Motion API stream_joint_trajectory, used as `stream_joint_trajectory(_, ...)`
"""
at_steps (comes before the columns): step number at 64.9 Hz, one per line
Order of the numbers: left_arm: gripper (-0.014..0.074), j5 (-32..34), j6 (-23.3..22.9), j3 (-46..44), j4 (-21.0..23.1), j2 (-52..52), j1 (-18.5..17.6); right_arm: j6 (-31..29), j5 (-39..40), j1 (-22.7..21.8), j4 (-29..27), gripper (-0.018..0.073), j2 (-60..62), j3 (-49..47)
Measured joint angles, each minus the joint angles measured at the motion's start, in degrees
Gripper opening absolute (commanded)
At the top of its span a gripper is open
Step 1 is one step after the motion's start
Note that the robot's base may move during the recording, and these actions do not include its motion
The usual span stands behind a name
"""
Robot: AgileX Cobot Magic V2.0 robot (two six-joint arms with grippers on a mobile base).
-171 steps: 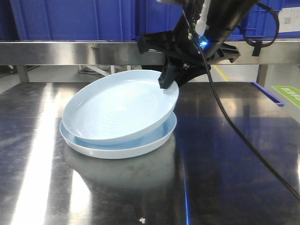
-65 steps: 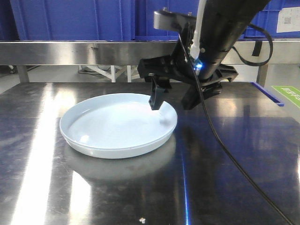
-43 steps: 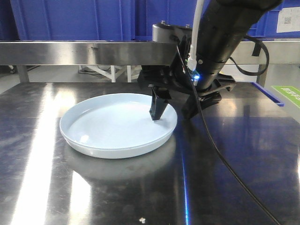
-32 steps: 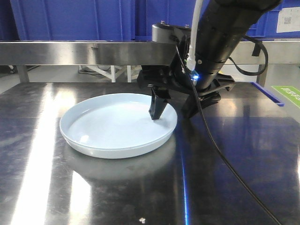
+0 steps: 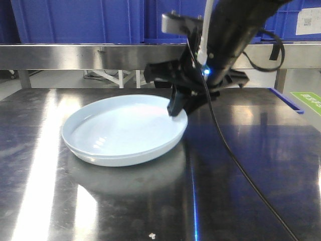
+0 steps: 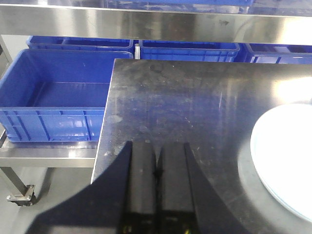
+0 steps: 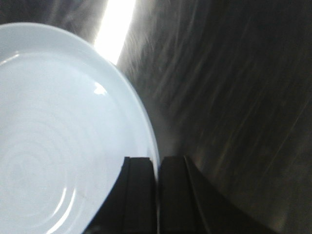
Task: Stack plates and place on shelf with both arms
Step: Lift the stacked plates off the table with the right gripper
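So here the nested plates [image 5: 123, 133] are just lifting off the steel surface [image 5: 251, 165], a bit toward 9 o'clock from the middle of the front view. They fit so tightly they read as almost one dish. The right tool [image 5: 175, 109] has clamped down on the rim at roughly 2 o'clock. The right wrist view shows a finger on either side of the lip with barely a gap. The left tool [image 6: 157, 165] is closed on nothing and hangs over the surface's edge, with the plates off at its 3 o'clock.

My take on doing this step well: one pinch on a glossy rim is a poor way to carry a stack. I'd bring the left tool over to the opposite rim at about 8 o'clock, open it, and get a proper bite on both lips before lifting any higher. After that the lift should be level and slow — a tilt could let the top plate slide out. I'd also keep an eye on the black cable [image 5: 235, 165] trailing across the surface at 5 o'clock, so it doesn't drag.

The surface is brushed steel with a lot of glare and one little white speck [image 5: 152, 234] near 6 o'clock. At 12 o'clock there's a steel shelf [image 5: 75, 54] with blue crates [image 5: 75, 20] behind it — more crates sit low beside the surface in the left wrist view.
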State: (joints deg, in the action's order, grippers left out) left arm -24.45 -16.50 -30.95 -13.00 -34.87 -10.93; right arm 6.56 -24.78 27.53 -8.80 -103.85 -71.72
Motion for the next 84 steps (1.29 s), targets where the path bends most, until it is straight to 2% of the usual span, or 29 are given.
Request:
stream_joint_trajectory(19,0.0083,0.00,0.00,0.00,0.00,0.00,0.00,-0.10,-0.61,0.00,3.73,0.0015,6.83,-5.05)
stream_joint_trajectory(37,0.0083,0.00,0.00,0.00,0.00,0.00,0.00,-0.22,-1.06,-1.67,4.60,0.0015,16.81,-3.71)
stream_joint_trajectory(61,0.0083,0.00,0.00,0.00,0.00,0.00,0.00,-0.22,-0.74,-10.97,5.14,0.0015,33.83,10.52)
stream_joint_trajectory(84,0.0083,0.00,0.00,0.00,0.00,0.00,0.00,-0.22,-0.85,-12.51,5.12,0.0015,51.85,23.92)
